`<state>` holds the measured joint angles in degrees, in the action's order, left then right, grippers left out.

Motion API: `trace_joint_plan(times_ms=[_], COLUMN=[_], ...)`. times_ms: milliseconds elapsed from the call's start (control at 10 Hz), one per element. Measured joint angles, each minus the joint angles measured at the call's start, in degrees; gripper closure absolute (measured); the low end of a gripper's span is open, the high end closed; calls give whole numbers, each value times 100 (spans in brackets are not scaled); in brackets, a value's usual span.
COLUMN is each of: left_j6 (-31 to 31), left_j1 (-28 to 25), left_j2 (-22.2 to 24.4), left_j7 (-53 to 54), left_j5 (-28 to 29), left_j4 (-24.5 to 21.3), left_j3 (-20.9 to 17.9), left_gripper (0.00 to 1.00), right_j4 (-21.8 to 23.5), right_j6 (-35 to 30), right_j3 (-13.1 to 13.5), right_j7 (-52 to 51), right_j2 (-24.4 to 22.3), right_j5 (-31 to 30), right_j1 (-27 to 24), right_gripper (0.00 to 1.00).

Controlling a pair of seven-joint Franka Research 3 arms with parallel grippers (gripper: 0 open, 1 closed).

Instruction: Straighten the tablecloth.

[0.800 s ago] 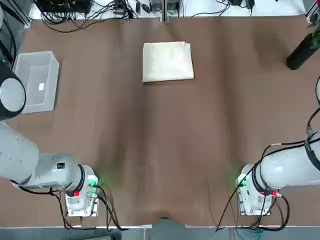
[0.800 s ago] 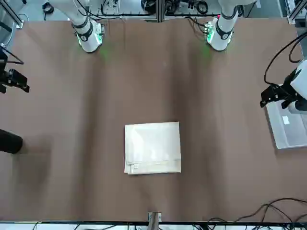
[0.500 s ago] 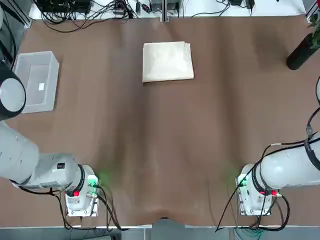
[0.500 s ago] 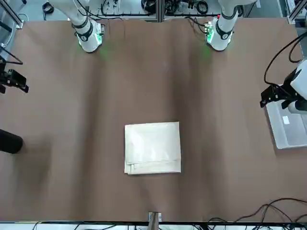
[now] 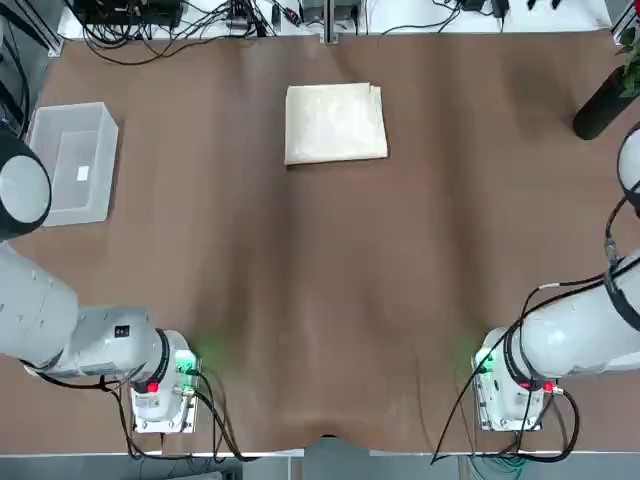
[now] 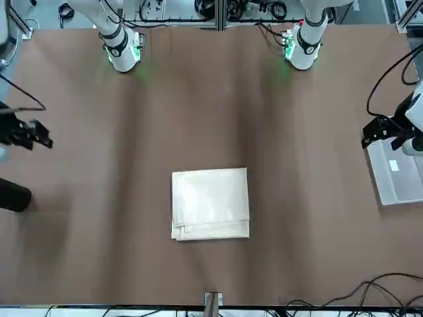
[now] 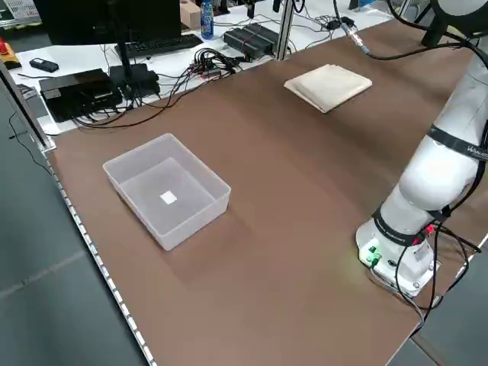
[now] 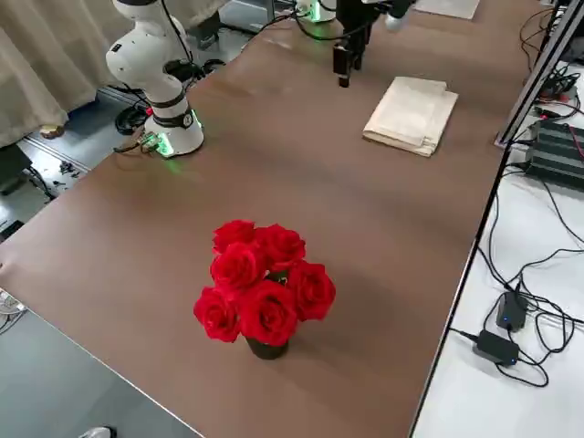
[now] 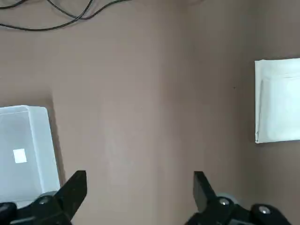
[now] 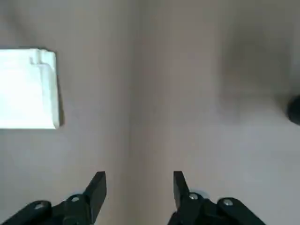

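Your brown table (image 5: 330,300) carries the cream tablecloth (image 5: 335,123), folded small and lying flat at the far middle. A clear plastic bin (image 5: 72,162) sits near the left edge, a pot of red roses (image 8: 265,285) near the right. Your left gripper (image 9: 138,187) hangs above the table with fingers spread wide; your right gripper (image 10: 139,187) hangs likewise, fingers apart but narrower, holding nothing.

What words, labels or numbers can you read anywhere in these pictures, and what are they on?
None can be read.
The bin holds a small white label, blank or too small to tell.
A paper at the left side view's top corner has print too small to read.
The tablecloth bears no text.
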<state>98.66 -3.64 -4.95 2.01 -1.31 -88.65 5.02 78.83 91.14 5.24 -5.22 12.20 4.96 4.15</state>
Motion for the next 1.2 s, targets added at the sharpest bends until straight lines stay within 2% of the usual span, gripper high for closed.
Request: trace_joint_plan(times_ms=[300,400,500,700,900,1000,1200], left_j6=[1,57,262,1059,1718,2035,3149], left_j1=[-2,43,127,461,741,867,1258], left_j2=[-122,-260,-468,-1035,-1568,-1848,-2599], left_j7=[-14,-9,-10,-72,-106,-112,-271], left_j5=[-8,-16,-20,-23,-26,-111,-406], left_j4=[-13,-23,-39,-56,-61,-73,-85], left_j3=[2,43,132,270,359,422,511], left_gripper=[0,0,0,0,0,0,0], right_j4=[-192,-396,-626,-845,-883,-891,-903], right_j6=[873,1108,1220,1640,2252,2620,3389], right_j3=[-53,-58,-60,-61,-68,-69,-76], right_j7=[37,219,622,1210,1376,1383,1411], right_j2=[873,1226,1524,1967,2323,2501,2916], right_j5=[131,206,221,229,243,252,256], right_j1=[654,893,1149,1534,1758,1882,2042], right_gripper=[57,58,64,69,76,95,99])
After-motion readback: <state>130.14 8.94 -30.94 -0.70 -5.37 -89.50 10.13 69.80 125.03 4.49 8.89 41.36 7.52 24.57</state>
